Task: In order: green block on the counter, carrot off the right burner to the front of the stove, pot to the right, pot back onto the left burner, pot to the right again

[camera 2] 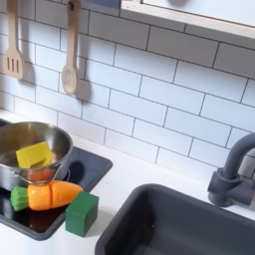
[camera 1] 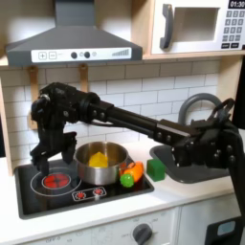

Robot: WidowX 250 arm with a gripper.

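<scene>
The pot [camera 2: 30, 149] is shiny polished metal, the stove [camera 1: 57, 196] glossy black, the counter [camera 2: 129, 184] smooth matt off-white.

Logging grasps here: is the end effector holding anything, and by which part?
Nothing is held. The end effector hangs open and empty above a red ring burner, apart from the shiny round steel pot.

small dark green cube [camera 2: 82, 212]: on off-white worktop [camera 2: 149, 174], at black cooktop [camera 1: 57, 196] edge | stubby orange carrot [camera 2: 54, 194]: lying before shiny steel pot [camera 2: 40, 139]
</scene>
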